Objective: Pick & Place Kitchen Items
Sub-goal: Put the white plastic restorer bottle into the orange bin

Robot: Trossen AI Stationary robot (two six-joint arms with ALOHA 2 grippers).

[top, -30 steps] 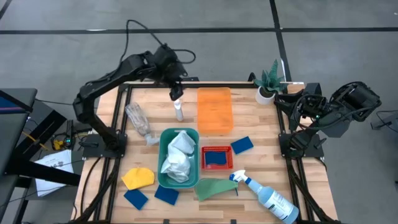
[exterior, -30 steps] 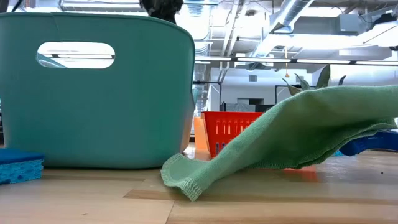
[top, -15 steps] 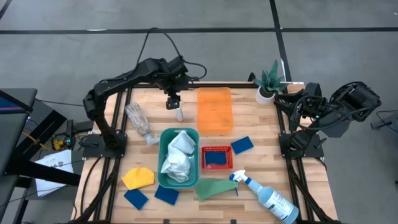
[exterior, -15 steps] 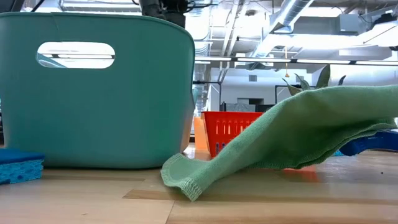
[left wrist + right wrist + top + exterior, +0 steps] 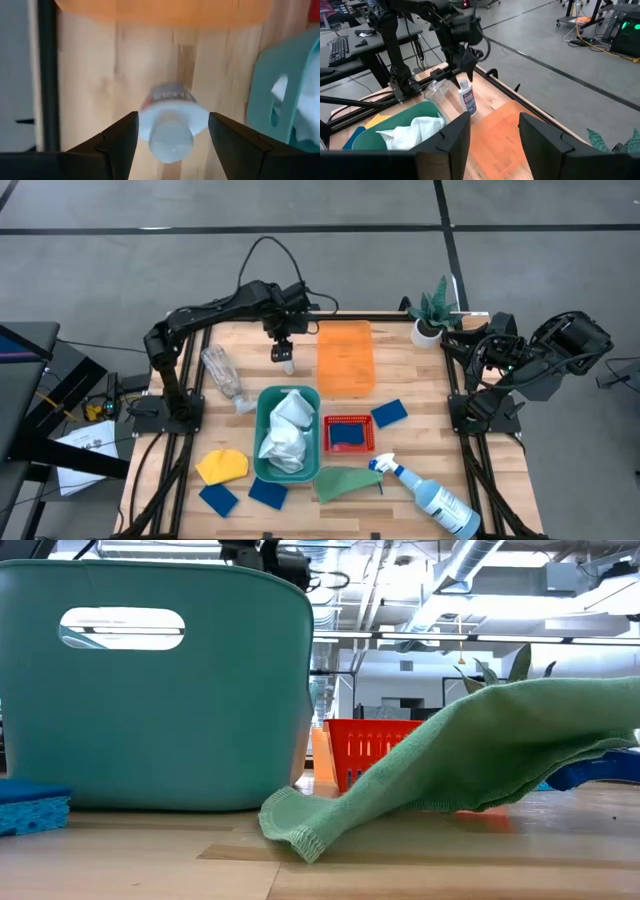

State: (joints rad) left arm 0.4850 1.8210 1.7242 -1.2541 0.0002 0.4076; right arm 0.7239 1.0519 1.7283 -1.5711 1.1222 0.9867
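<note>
A small white bottle [image 5: 288, 364] stands upright on its base on the wooden table, just left of an orange tray [image 5: 346, 355]. My left gripper [image 5: 283, 352] hangs right above it, pointing down and open. In the left wrist view its fingers stand on either side of the bottle's cap [image 5: 170, 142] and shoulder, with a little space showing. The right wrist view shows that gripper [image 5: 465, 67] over the bottle [image 5: 467, 98]. My right gripper [image 5: 492, 137] waits open, raised off the table's right edge.
A teal bin [image 5: 262, 442] holds white cloths. A red basket [image 5: 349, 433] holds a blue sponge. Around them lie a clear bottle [image 5: 224, 375], a yellow cloth [image 5: 222, 466], blue sponges [image 5: 218, 500] [image 5: 389, 414], a green cloth [image 5: 345, 482] and a spray bottle [image 5: 430, 495]. A potted plant [image 5: 431, 315] stands far right.
My left gripper has sunk toward the white bottle and tipped steeper, its arm swinging in over the table's far edge. The bottle has stayed upright in its place.
</note>
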